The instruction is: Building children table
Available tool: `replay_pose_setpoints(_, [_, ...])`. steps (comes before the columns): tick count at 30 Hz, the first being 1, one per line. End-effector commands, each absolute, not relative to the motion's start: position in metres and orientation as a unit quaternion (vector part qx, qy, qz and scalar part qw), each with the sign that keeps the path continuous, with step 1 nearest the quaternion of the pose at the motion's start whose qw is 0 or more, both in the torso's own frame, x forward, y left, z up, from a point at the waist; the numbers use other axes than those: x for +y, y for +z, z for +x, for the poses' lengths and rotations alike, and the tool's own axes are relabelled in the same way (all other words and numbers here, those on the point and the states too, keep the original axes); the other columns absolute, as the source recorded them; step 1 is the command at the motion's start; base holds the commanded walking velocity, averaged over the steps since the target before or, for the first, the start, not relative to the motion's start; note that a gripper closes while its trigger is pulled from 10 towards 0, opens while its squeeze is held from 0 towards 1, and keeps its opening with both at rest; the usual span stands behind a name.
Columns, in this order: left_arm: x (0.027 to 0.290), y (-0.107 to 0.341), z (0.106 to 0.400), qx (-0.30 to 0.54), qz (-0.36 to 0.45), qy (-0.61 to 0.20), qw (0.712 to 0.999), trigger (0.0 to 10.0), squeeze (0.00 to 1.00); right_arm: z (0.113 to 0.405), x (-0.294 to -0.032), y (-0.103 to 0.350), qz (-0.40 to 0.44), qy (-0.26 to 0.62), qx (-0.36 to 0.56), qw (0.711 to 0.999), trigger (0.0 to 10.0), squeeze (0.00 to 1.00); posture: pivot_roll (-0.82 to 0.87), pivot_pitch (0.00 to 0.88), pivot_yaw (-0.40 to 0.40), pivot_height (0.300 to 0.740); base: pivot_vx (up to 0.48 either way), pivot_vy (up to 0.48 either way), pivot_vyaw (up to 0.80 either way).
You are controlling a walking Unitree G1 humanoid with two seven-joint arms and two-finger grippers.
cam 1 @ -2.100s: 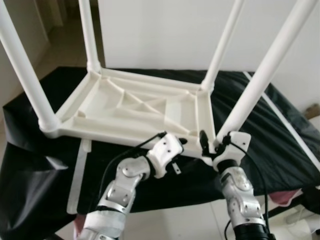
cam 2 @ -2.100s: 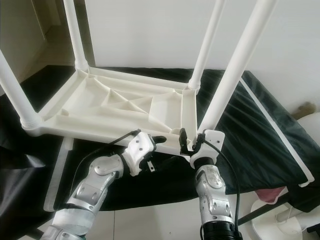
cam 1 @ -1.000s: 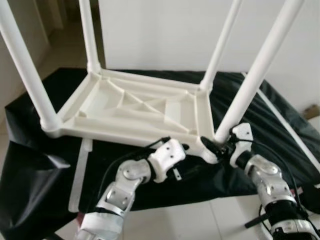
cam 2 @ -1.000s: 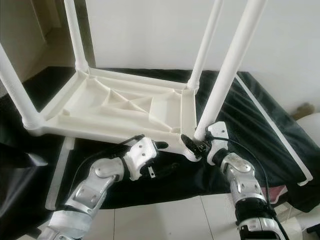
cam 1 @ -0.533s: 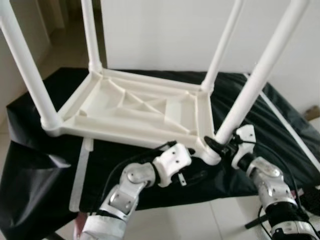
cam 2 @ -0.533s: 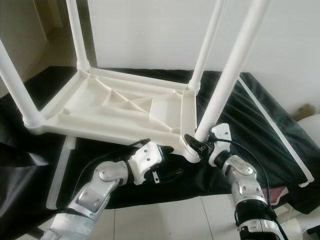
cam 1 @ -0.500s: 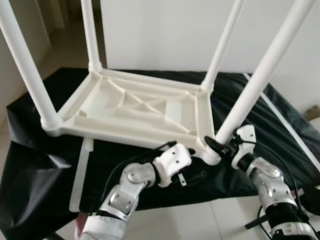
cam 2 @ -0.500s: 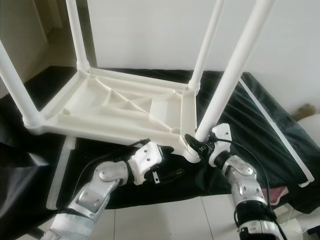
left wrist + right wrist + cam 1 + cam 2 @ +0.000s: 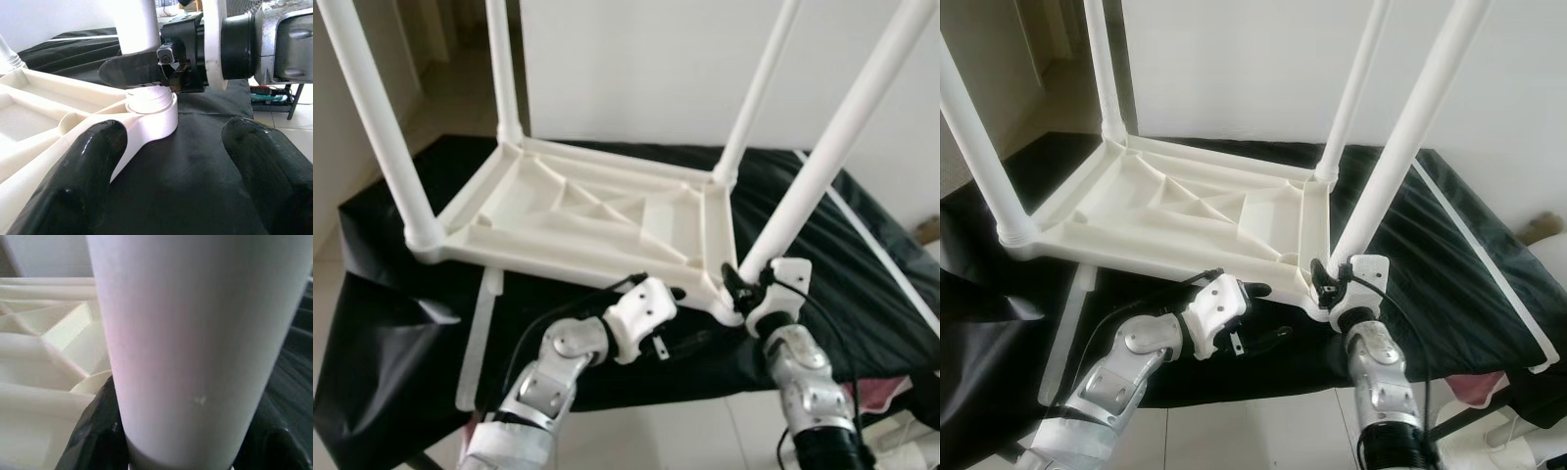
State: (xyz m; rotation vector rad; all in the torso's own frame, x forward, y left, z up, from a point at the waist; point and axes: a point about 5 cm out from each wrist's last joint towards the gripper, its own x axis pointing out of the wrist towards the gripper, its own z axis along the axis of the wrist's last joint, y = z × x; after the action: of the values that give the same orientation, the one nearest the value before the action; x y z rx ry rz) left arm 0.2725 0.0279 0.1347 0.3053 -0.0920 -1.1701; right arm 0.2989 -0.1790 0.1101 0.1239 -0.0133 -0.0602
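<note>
Kids' table (image 9: 597, 220) sits upside down on the black-draped tabletop (image 9: 862, 284). My right gripper (image 9: 1332, 277) jaws clamp the near leg (image 9: 822, 166) low; left gripper (image 9: 171, 161) jaws released beside it. Looks like light, slick, hollow plastic, so I'd grab near the socket.

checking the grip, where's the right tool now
In the left eye view the right tool sits at the base of the near right leg, at the upturned tabletop's front-right corner.

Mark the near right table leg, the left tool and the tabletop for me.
near right table leg (image 9: 822, 166), left eye view, middle of the shaft.
left tool (image 9: 176, 161), left wrist view, midway between its fingertips.
tabletop (image 9: 1170, 211), right eye view, ribbed underside.
</note>
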Motion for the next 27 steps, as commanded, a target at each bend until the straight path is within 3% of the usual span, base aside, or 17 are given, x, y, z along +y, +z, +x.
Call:
replay_pose_setpoints(1, [0.025,0.137,0.274,-0.045,0.147,-0.544,0.825,10.0,0.00,0.291,-0.191,0.091,0.063,-0.131,0.047,0.988,10.0,0.00,0.11,0.000,-0.080,0.740,0.000,0.000,0.00])
replay_pose_setpoints(5, [0.024,0.137,0.273,-0.046,0.148,-0.544,0.824,10.0,0.00,0.290,-0.181,0.087,0.069,-0.193,0.067,0.977,10.0,0.00,0.12,0.000,-0.086,0.740,0.000,0.000,0.00])
replay_pose_setpoints(10, [0.025,0.137,0.272,-0.044,0.143,-0.540,0.828,10.0,0.00,0.289,-0.163,0.095,0.085,-0.172,0.045,0.980,10.0,0.00,0.12,0.000,-0.077,0.740,0.000,0.000,0.00])
replay_pose_setpoints(18, [0.023,0.139,0.273,-0.047,0.144,-0.544,0.825,10.0,0.00,0.289,-0.165,0.097,0.080,-0.165,0.048,0.982,10.0,0.00,0.11,0.000,-0.072,0.740,0.000,0.000,0.00])
replay_pose_setpoints(19, [0.023,0.139,0.273,-0.047,0.144,-0.545,0.825,10.0,0.00,0.288,-0.162,0.098,0.085,-0.154,0.045,0.983,10.0,1.00,0.11,0.000,-0.065,0.740,0.000,0.000,0.00])
replay_pose_setpoints(27, [0.022,0.141,0.272,-0.051,0.138,-0.549,0.823,10.0,0.00,0.286,-0.164,0.108,0.082,-0.115,0.012,0.990,10.0,1.00,0.10,0.000,-0.067,0.740,0.000,0.000,0.00])
